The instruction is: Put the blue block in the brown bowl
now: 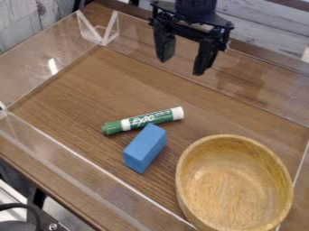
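Note:
The blue block (pixel 145 148) lies flat on the wooden table, just left of the brown bowl (pixel 234 183), which sits at the lower right with nothing inside. My gripper (pixel 182 56) hangs at the top centre, pointing down, well behind the block and clear above the table. Its two dark fingers (pixel 204 58) stand apart and hold nothing.
A green-and-white Expo marker (pixel 143 119) lies just behind the block. Clear acrylic walls (pixel 49 63) fence the table on the left, back and right. A clear triangular stand (pixel 97 32) sits at the back left.

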`<state>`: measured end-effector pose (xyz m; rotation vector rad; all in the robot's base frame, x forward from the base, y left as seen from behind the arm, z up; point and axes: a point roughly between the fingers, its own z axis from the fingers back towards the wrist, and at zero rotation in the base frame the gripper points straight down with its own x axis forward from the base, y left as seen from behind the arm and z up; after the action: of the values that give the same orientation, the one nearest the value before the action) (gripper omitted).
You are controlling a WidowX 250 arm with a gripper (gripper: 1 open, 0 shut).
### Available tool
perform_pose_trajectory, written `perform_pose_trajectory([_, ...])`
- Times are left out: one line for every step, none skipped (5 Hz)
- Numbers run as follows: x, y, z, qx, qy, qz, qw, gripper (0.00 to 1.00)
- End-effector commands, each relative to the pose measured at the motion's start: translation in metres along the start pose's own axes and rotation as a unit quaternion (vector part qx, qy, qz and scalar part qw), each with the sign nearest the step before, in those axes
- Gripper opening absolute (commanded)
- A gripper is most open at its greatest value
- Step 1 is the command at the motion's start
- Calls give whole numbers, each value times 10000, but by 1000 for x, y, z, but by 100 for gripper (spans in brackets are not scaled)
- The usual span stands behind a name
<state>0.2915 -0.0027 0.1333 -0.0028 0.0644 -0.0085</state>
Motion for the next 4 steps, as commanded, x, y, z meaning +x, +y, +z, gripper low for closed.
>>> perform_pose_trajectory([-6, 0, -7, 1, 70, 4, 10000, 100])
perform_pose_trajectory([-26, 0, -16, -1, 47, -57, 10000, 100])
perform_pose_trajectory([-44, 1, -22, 5, -65, -193, 9998, 100])
perform_pose_trajectory([-53, 5, -30, 19, -114, -239, 9996, 100])
